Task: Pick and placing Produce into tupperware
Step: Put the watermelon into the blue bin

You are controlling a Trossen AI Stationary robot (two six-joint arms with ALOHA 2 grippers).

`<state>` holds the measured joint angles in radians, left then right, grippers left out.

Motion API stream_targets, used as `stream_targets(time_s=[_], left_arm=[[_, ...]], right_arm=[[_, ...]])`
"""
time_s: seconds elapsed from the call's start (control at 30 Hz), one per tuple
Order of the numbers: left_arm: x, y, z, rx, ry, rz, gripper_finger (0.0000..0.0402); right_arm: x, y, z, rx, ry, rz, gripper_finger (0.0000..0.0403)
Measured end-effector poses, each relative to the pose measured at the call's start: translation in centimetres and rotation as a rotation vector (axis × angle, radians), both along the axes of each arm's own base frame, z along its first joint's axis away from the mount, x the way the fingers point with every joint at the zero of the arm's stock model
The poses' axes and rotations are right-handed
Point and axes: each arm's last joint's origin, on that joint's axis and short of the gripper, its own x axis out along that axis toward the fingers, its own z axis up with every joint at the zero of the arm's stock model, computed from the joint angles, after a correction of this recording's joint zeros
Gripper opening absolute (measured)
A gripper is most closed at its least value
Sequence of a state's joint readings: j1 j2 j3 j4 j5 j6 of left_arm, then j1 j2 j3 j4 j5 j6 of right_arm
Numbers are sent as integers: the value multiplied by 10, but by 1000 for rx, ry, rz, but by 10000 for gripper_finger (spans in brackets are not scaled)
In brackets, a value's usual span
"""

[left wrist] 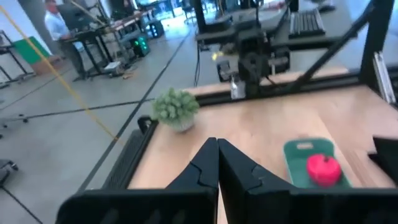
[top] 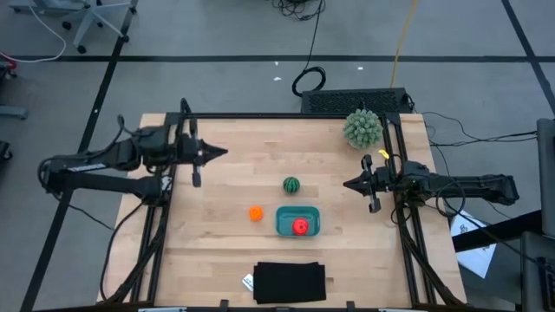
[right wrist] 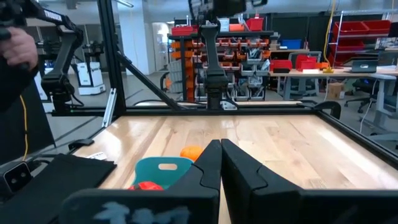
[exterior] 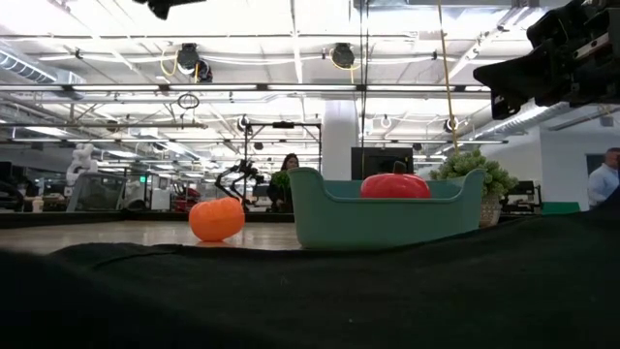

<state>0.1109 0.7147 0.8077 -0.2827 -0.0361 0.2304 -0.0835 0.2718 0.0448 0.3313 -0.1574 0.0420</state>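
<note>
Tomato already lies in the tupperware, so the closed, empty right gripper should open and drop on the watermelon just ahead, orange beyond; left gripper is moving, closed.

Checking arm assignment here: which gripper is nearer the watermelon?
Right. The right gripper sits off to one side of the watermelon, level with it across the table. The left gripper is on the opposite side and farther off. Both are shut and empty.
</note>
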Motion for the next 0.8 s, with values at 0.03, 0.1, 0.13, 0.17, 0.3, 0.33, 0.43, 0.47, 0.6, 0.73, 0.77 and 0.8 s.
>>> stream_targets(time_s=[0.03, 0.1, 0.13, 0.17, 0.3, 0.33, 0.43, 0.47, 0.6, 0.73, 0.77, 0.8], left_arm=[[-2, -4, -6, 6, 8, -8, 1], [-4, -11, -19, 14, 18, -26, 1], [-5, -15, -24, 28, 14, -31, 1], [-7, -18, -30, 48, 10, -36, 1], [-18, -24, -47, 119, -35, -62, 1], [-22, -24, -49, 137, -58, -67, 1], [-33, -23, -56, 181, -117, -90, 1], [-36, -22, -57, 188, -135, -98, 1], [-46, -19, -67, 168, -171, -99, 0], [-49, -18, -80, 121, -171, -104, 0], [-49, -18, -85, 106, -163, -99, 1], [-49, -18, -89, 96, -152, -96, 1]], right_arm=[[0, 0, 0, 3, 0, 0, 0], [0, 0, 0, 14, 1, 1, 0], [0, 0, 0, 20, 1, 1, 0], [0, 0, 0, 24, 2, 2, 0], [0, 0, -1, 25, 8, 2, 0], [0, 0, -1, 25, 8, 2, 0], [0, 0, -1, 25, 8, 2, 0], [0, 0, -1, 25, 8, 2, 0], [0, 0, 0, 25, 1, 2, 0], [0, 0, 0, 25, 1, 2, 0], [0, 0, 0, 25, 1, 2, 0], [0, 0, 0, 25, 1, 3, 0]])
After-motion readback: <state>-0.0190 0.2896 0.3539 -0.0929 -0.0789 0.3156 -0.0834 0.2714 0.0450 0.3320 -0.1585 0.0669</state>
